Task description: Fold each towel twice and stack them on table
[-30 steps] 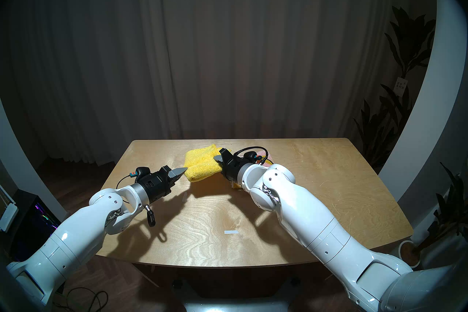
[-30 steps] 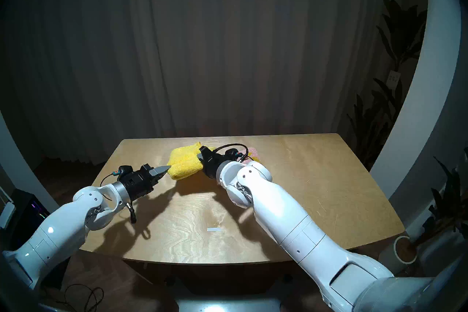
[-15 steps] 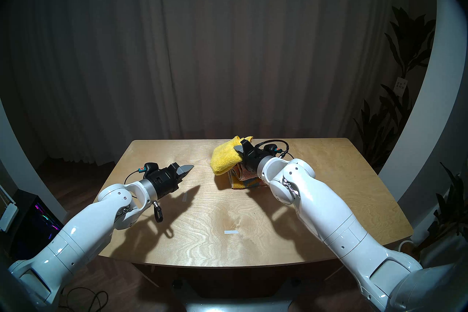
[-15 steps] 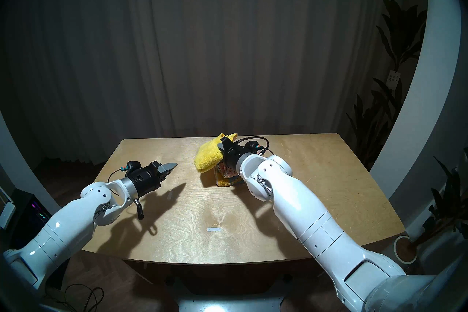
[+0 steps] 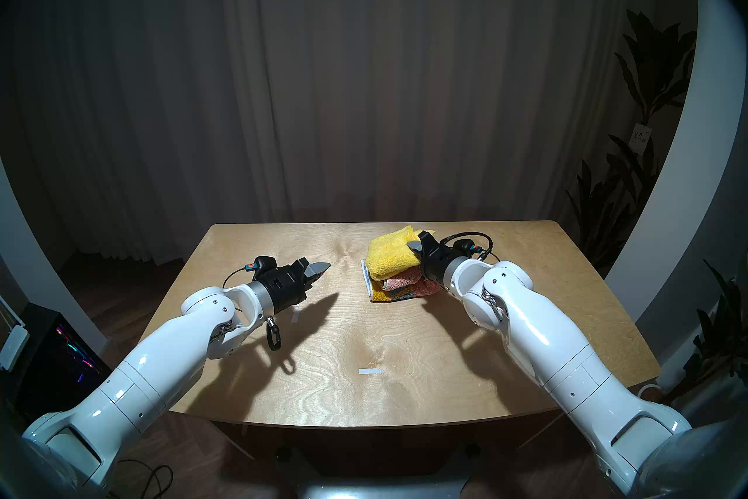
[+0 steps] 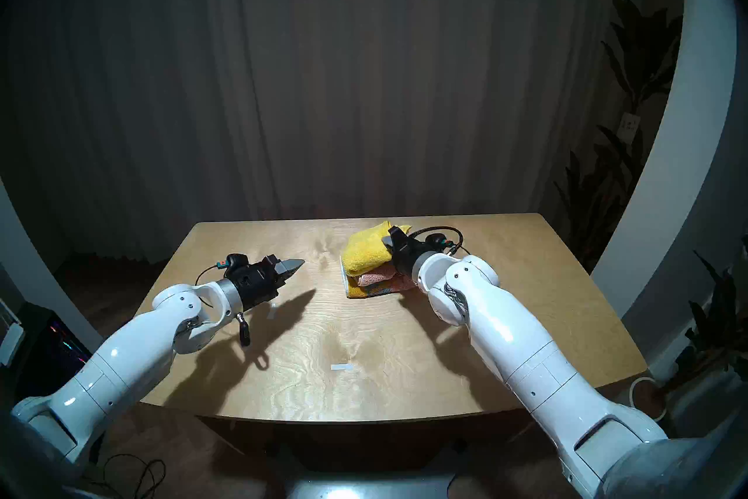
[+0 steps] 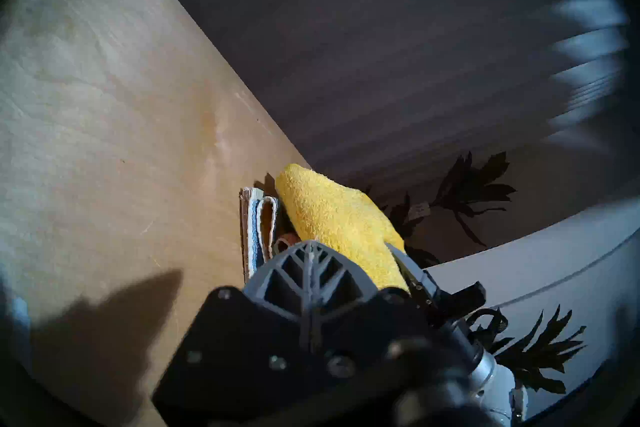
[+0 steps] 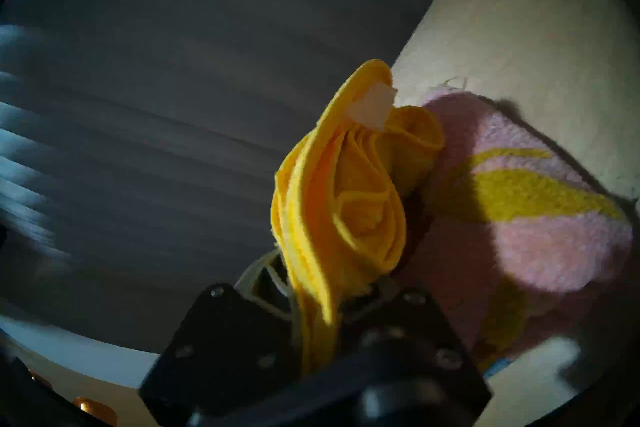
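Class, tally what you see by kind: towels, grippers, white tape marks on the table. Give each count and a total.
Towels: 2 (yellow towel, pink towel)
Grippers: 2 (left gripper, right gripper)
White tape marks: 2 ()
Total: 6

Folded yellow towel [image 5: 390, 257] atop pink towel [image 5: 404, 283] on table [image 5: 364, 344]; right gripper [image 5: 419, 248] clamped on yellow towel, left gripper [image 5: 319, 269] closed, apart.

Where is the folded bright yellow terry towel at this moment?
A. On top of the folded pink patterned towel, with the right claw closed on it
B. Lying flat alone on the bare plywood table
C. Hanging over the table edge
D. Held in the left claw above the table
A: the bright yellow terry towel lies upon the folded pink patterned towel, and the right claw is shut on its edge, while the left claw is shut on nothing.
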Tool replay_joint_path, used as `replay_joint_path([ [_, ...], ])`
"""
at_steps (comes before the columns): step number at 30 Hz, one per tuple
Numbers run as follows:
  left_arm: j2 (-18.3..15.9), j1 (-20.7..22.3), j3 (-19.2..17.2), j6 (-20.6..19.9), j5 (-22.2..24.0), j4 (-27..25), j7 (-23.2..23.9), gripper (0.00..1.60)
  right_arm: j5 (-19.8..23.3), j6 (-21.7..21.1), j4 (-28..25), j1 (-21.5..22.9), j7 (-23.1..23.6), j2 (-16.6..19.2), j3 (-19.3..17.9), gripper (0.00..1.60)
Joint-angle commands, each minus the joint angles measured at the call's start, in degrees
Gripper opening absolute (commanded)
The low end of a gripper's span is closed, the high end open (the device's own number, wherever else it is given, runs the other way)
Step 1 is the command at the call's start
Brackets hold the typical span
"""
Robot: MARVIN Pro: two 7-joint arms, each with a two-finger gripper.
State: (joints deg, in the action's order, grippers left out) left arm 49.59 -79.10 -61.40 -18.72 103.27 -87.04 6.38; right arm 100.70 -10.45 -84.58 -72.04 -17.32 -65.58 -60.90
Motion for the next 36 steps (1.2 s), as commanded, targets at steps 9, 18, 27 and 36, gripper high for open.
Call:
replay_joint_path([
  [9,0.66,0.68,-1.83,1.99,0.59,-1.86,-1.39,0.0,-0.23,-6.97,1.25,4.36,-3.56,1.87,1.91,0.0],
  [18,0.05,-0.07,-2.21,2.7,0.95,-2.89,-1.78,0.0,-0.7,-6.36,-2.39,2.97,-4.61,4.06,1.22,1.32],
  [27,-0.91,-1.16,-2.72,3.91,1.35,-4.18,-1.94,0.0,0.02,-5.37,-8.17,0.91,-7.22,6.23,-0.71,1.6],
  [36,-1.5,-1.73,-2.81,4.52,1.77,-4.84,-1.6,0.0,-0.3,-3.8,-13.63,-1.8,-10.99,9.17,-2.39,1.6],
])
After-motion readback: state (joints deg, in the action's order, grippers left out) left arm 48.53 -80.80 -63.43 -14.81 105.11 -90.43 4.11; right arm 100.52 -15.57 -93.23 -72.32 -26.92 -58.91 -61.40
